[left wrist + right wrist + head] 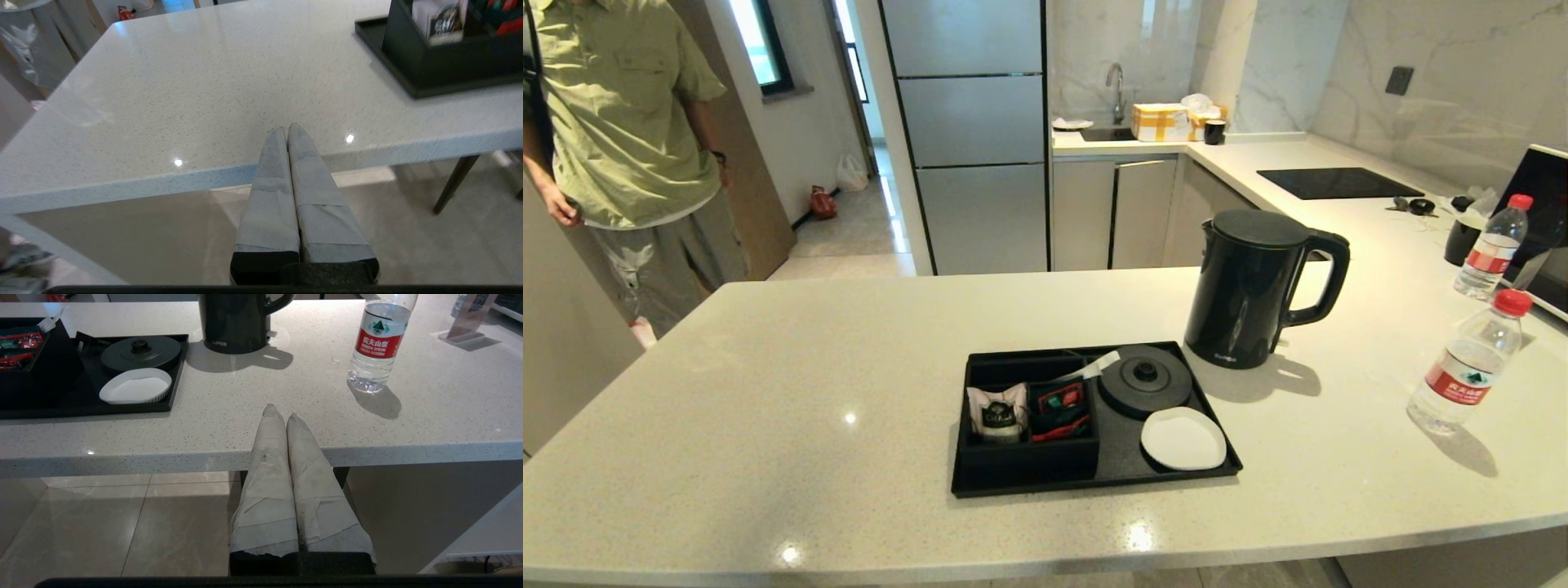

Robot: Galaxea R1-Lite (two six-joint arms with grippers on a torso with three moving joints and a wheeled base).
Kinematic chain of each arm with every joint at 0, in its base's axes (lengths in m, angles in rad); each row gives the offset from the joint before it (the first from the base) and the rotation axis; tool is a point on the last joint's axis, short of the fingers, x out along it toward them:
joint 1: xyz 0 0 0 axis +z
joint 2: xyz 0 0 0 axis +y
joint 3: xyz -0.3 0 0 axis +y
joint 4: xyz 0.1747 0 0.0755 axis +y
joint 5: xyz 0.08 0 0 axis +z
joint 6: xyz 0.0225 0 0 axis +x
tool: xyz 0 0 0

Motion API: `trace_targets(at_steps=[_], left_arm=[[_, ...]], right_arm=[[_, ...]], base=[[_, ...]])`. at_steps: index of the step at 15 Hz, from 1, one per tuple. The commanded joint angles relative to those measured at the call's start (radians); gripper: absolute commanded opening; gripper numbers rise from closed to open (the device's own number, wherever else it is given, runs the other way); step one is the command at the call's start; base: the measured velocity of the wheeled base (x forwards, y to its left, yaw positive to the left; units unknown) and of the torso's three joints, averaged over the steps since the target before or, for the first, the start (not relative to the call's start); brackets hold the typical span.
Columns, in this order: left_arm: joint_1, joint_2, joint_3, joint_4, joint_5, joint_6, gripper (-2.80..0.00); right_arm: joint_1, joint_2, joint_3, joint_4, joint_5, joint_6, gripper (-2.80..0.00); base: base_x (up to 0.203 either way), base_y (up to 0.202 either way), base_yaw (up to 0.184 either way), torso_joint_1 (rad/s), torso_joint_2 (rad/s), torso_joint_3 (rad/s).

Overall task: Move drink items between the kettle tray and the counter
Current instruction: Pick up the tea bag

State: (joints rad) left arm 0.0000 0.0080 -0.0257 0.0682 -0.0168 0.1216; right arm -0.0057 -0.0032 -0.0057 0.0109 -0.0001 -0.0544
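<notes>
My left gripper [288, 130] and right gripper [280, 412] both hang off the near edge of the counter [768, 392], each with its taped fingers pressed together and holding nothing; neither appears in the head view. No transfer has begun, so I judge this to be the starting step. Nearest on the counter stands the kettle tray [1094, 482], with the pink-and-black sachet [996, 415] upright in a front compartment, red-and-green packets [1060, 411] in the adjoining one, the round kettle base [1145, 381] bare and the white coaster [1183, 438] vacant. To the right stands the water bottle [1466, 369]; its red label carries Chinese characters that I cannot read with certainty. Just behind the tray, on the counter, stands the kettle [1250, 286], marked "SUPOR" near its foot. The next move probably calls for spreading one gripper and reaching forward over the edge toward an item.
</notes>
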Motion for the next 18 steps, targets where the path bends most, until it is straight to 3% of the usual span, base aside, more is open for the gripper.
trace_targets(at_steps=[1, 3, 5, 6, 8, 10, 15, 18], left_arm=[[0.0, 0.024, -0.007, 0.004, -0.001, 0.021, -2.8], [0.001, 0.076, -0.075, 0.002, 0.006, 0.012, -2.8], [0.005, 0.232, -0.284, 0.009, 0.013, -0.031, -2.8], [0.008, 0.34, -0.445, 0.035, 0.019, -0.051, -2.8], [0.011, 0.62, -0.721, 0.191, 0.026, -0.074, -2.8], [0.003, 0.894, -0.918, 0.391, 0.002, -0.08, -2.8], [-0.059, 1.462, -1.27, 0.678, -0.014, 0.025, -2.8], [-0.202, 1.628, -1.53, 0.731, -0.061, 0.066, -2.8]], right_arm=[[0.0, 0.003, 0.0, 0.0, 0.0, -0.001, -2.8], [0.0, 0.003, 0.0, 0.0, 0.0, -0.001, -2.8], [0.0, 0.003, 0.0, 0.0, 0.0, -0.001, -2.8], [0.0, 0.003, 0.0, 0.0, 0.0, -0.001, -2.8], [0.0, 0.003, 0.0, 0.0, 0.0, -0.001, -2.8], [0.0, 0.003, 0.0, 0.0, 0.0, -0.001, -2.8], [0.0, 0.003, 0.0, 0.0, 0.0, -0.001, -2.8], [0.0, 0.003, 0.0, 0.0, 0.0, -0.001, -2.8]], base=[[0.0, 0.0, 0.0, 0.0, 0.0, 0.0], [0.0, 0.0, 0.0, 0.0, 0.0, 0.0], [0.0, 0.0, 0.0, 0.0, 0.0, 0.0], [0.0, 0.0, 0.0, 0.0, 0.0, 0.0], [0.0, 0.0, 0.0, 0.0, 0.0, 0.0], [0.0, 0.0, 0.0, 0.0, 0.0, 0.0], [0.0, 0.0, 0.0, 0.0, 0.0, 0.0], [0.0, 0.0, 0.0, 0.0, 0.0, 0.0]])
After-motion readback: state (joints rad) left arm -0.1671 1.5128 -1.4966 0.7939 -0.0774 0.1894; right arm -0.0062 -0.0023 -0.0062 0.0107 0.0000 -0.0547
